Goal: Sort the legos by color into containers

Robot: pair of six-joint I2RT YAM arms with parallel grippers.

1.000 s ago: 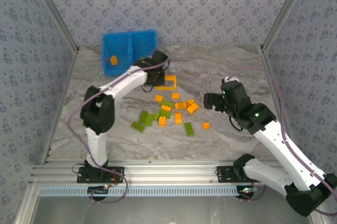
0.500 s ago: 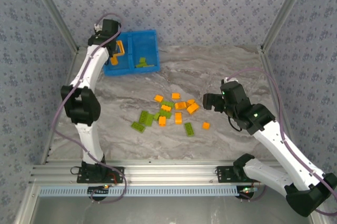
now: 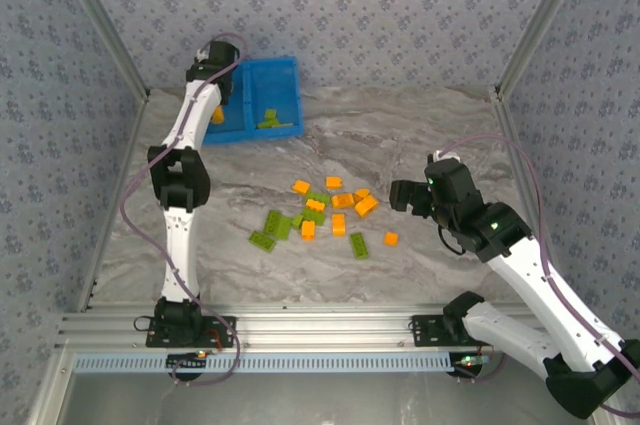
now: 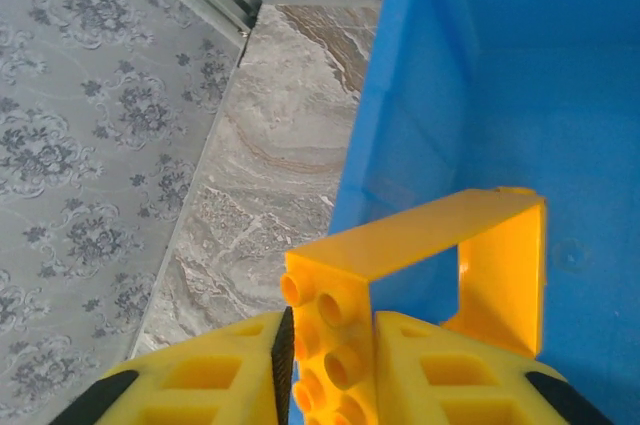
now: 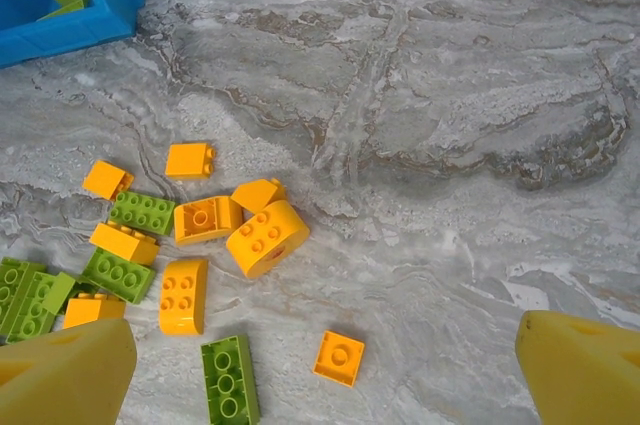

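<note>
— So, where's the frame (image 4: 500,275)?
— Just being let go by the left gripper (image 4: 332,360), over the bin's (image 4: 400,145) left compartment, just inside its wall. Whether it touches the floor, I can't tell.
— And the right gripper (image 3: 403,195)?
— Jaws spread wide, above the table (image 5: 450,95), right of the loose bricks (image 3: 325,210). Green ones (image 3: 267,120) lie in the right compartment.

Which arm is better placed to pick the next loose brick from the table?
Right. The right gripper, open, hovers beside the loose bricks; the left gripper is letting go of the orange frame over the bin.
</note>
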